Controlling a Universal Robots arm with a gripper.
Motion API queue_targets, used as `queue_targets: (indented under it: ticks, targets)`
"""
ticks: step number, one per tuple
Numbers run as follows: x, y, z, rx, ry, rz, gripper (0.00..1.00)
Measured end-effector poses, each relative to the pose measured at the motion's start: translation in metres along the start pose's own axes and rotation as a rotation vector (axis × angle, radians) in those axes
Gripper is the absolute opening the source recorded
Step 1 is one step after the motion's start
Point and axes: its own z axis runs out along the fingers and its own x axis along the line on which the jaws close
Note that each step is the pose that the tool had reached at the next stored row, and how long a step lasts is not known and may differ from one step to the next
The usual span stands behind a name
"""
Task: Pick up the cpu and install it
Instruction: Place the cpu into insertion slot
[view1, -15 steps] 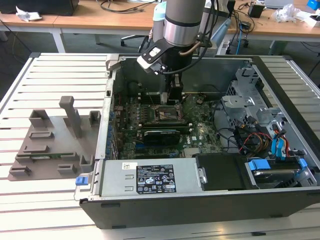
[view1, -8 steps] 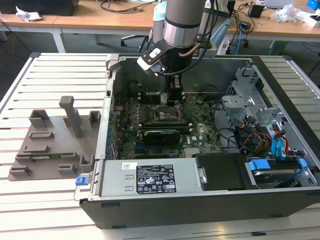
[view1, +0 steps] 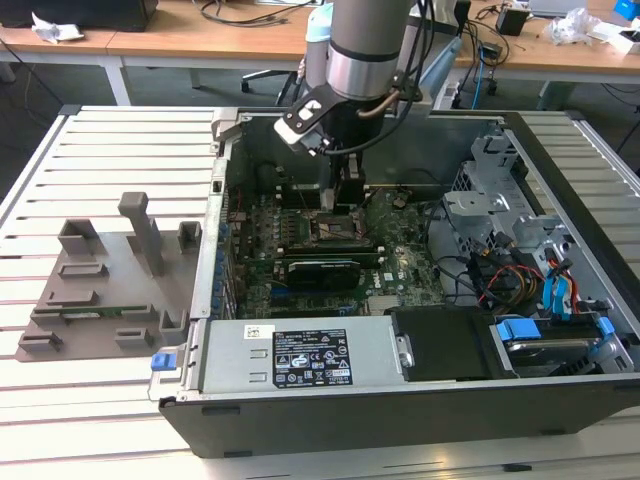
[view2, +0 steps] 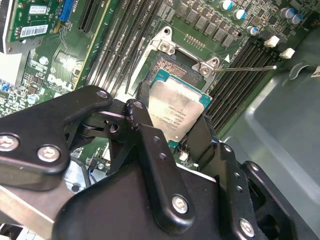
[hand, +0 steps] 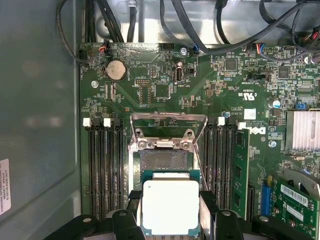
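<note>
The cpu, a flat square chip with a silvery top plate, sits between the black fingers of my gripper, which is shut on its two opposite edges. In the first wrist view the cpu hangs partly over the open socket, whose metal frame is swung up. My gripper grips it from both sides there too. In the exterior view the gripper reaches down into the open computer case, just above the socket on the motherboard.
Memory slots flank the socket on both sides. A thin socket lever sticks out sideways. A graphics card, power supply and drive bays fill the case. A grey plastic tray lies on the table at the exterior view's left.
</note>
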Motion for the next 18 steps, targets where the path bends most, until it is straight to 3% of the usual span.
queue_targets:
  ticks: [18]
  targets:
    - [0.0001,0.0003,0.0084,0.0,0.0,0.0,0.55]
